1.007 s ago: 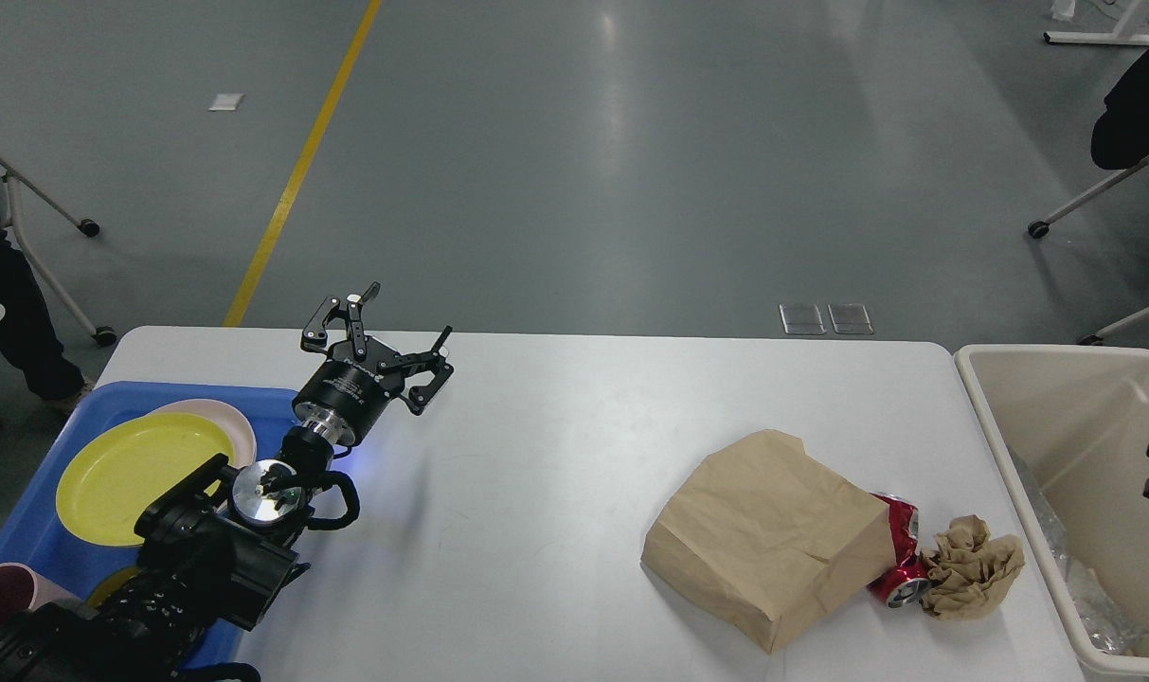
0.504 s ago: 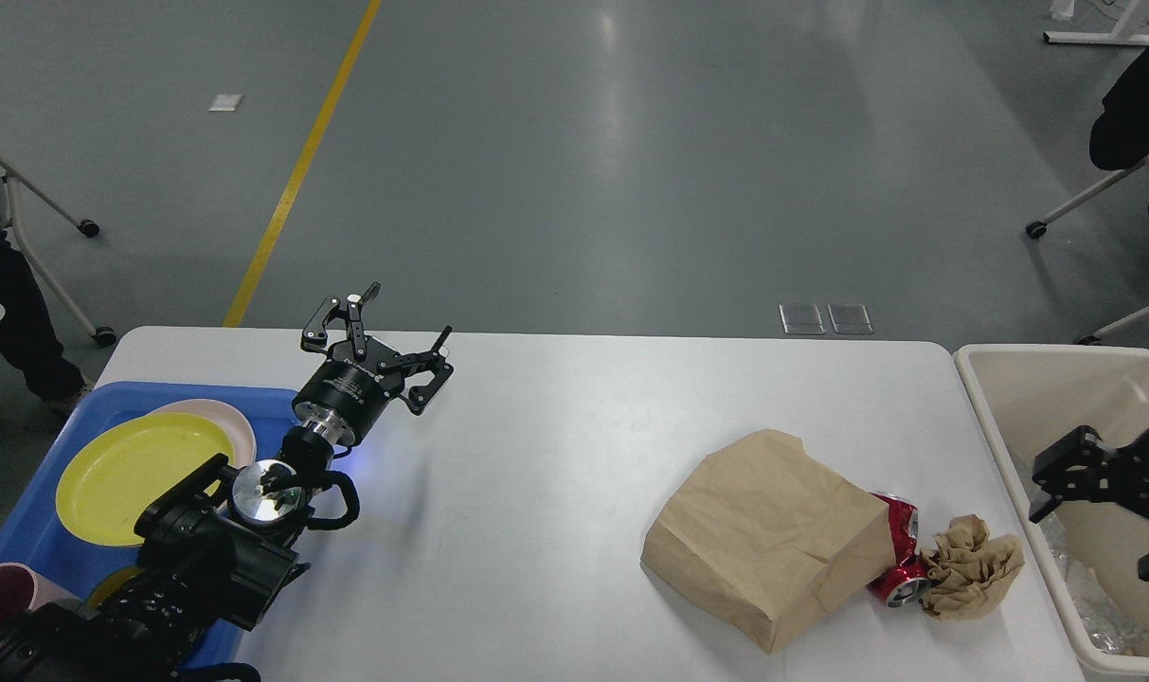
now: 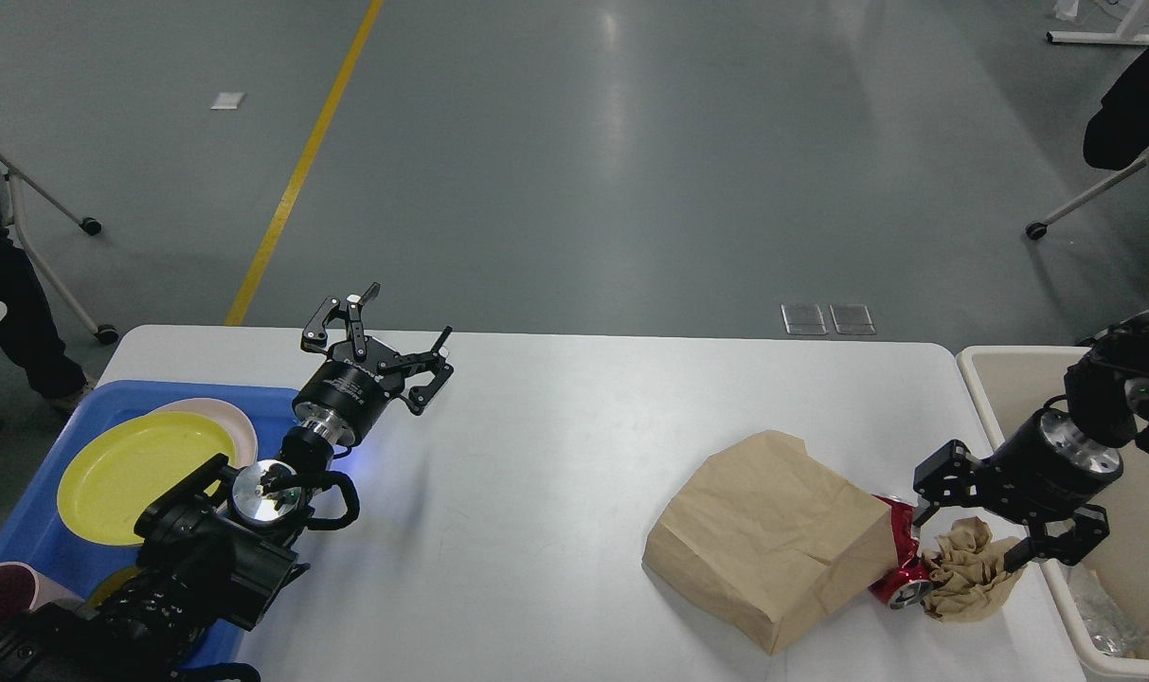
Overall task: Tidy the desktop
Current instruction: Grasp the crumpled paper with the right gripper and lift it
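Right fingers (image 3: 924,486), newly arrived, astride crumpled paper (image 3: 962,573)

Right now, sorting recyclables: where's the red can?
Head view, right side of the desktop: the red can lies between the paper bag and crumpled paper.

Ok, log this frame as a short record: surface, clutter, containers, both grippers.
surface: white desktop
clutter: brown paper bag lying on its side; crushed red can at its right edge; crumpled brown paper touching the can
left container: blue tray holding a yellow plate atop a pink plate
right container: beige bin off the desktop's right end
left gripper: open, empty, above the desktop
right gripper: open, fingers straddling the crumpled paper
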